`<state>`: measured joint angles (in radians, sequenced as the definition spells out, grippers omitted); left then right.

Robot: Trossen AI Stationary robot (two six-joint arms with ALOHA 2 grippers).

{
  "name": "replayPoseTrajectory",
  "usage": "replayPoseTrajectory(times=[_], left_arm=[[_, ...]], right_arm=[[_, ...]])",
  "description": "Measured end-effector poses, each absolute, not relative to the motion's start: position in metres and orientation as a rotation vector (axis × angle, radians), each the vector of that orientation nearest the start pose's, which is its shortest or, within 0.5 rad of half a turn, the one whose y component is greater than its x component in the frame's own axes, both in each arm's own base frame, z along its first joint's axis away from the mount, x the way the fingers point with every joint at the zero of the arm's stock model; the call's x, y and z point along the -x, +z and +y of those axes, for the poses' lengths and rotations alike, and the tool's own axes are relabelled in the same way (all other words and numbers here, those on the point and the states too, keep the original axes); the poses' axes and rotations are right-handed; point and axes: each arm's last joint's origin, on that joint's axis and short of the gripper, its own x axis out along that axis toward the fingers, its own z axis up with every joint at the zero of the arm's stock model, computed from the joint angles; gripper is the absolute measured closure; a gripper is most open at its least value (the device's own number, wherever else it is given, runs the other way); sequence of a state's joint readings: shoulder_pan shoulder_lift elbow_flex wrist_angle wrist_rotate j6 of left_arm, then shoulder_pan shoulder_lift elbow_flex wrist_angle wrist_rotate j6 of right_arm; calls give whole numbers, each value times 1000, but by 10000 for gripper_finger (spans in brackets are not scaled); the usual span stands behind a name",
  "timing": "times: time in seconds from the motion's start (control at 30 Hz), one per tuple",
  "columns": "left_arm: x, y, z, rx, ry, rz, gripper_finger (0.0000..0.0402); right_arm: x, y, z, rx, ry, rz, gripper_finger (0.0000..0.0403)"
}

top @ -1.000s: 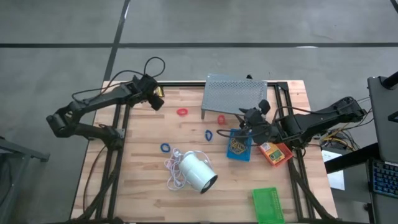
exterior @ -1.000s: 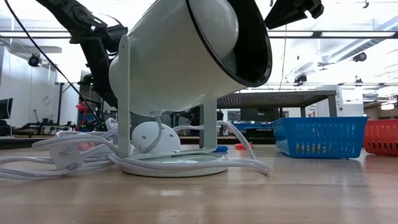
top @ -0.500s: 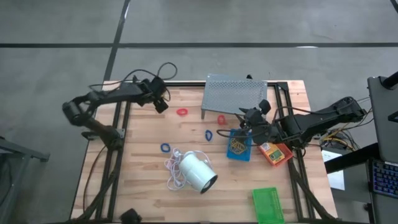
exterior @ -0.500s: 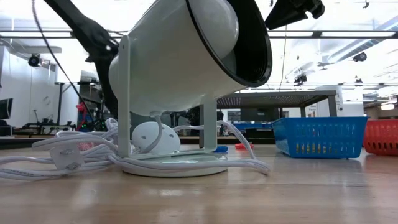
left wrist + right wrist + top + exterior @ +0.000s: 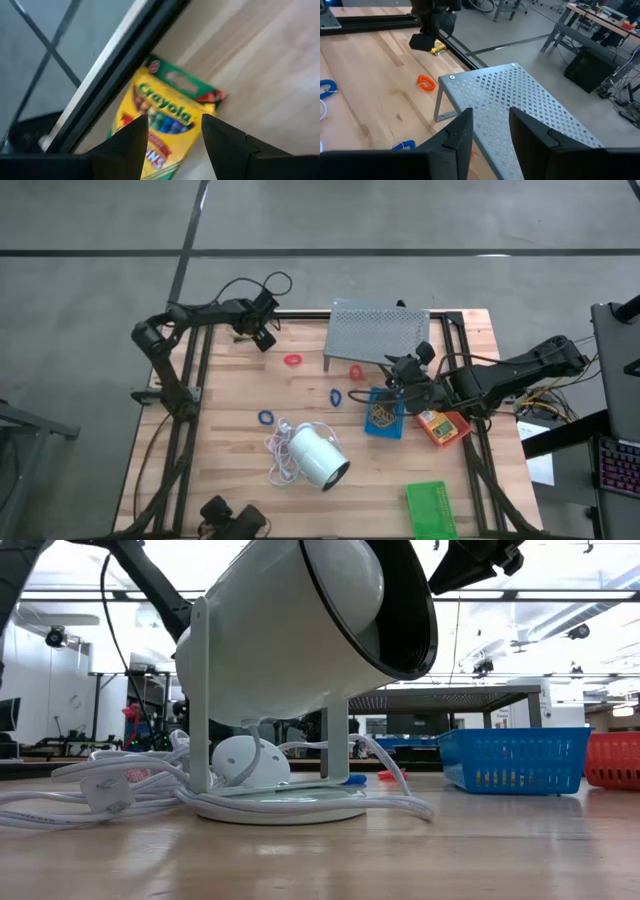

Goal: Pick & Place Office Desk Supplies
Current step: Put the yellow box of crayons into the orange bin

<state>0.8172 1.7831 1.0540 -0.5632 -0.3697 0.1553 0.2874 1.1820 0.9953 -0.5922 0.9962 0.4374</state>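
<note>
My left gripper (image 5: 262, 332) is hovering up in the upper left of the overhead frame, right at the table's far left corner, fingers spread apart over a yellow and green Crayola crayon box (image 5: 167, 120) that's lying flat against the black table rail (image 5: 125, 60). Not gripping it, the box is just sitting between my fingertips (image 5: 131, 137) in the wrist cam.

Moving right across the butcher-block wooden table (image 5: 230, 470): a small red loop (image 5: 292, 361) is lying near the top, a small blue loop (image 5: 265, 418) lower down, and the big white cylinder lamp with its white cord (image 5: 315, 457) is sitting in the lower middle. Another blue loop (image 5: 336, 396) and a second red loop (image 5: 356, 371) are lying just in front of the grey perforated metal stand (image 5: 377, 332).

My right gripper (image 5: 400, 376) is hanging over the blue plastic tray (image 5: 383, 413) right of centre, fingers parted and holding nothing. Just right of that, the red tray (image 5: 443, 426) is holding a yellow-orange printed box (image 5: 436, 423). The green tray (image 5: 431, 509) is sitting at the bottom right.
</note>
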Motion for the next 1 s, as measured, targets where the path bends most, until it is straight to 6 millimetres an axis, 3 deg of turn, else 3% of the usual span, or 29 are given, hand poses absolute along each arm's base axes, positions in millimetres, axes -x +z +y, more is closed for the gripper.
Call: replayPoseTrajectory(times=[0.33, 0.63, 1.0], left_arm=[[-197, 158, 257, 376, 905, 1341, 216], [-178, 158, 273, 690, 1169, 1149, 216], [-177, 157, 273, 898, 1233, 1034, 216]], right_arm=[[-229, 302, 42, 70, -786, 472, 280], [-229, 302, 42, 70, -786, 472, 282], [-229, 302, 42, 70, -786, 472, 282]])
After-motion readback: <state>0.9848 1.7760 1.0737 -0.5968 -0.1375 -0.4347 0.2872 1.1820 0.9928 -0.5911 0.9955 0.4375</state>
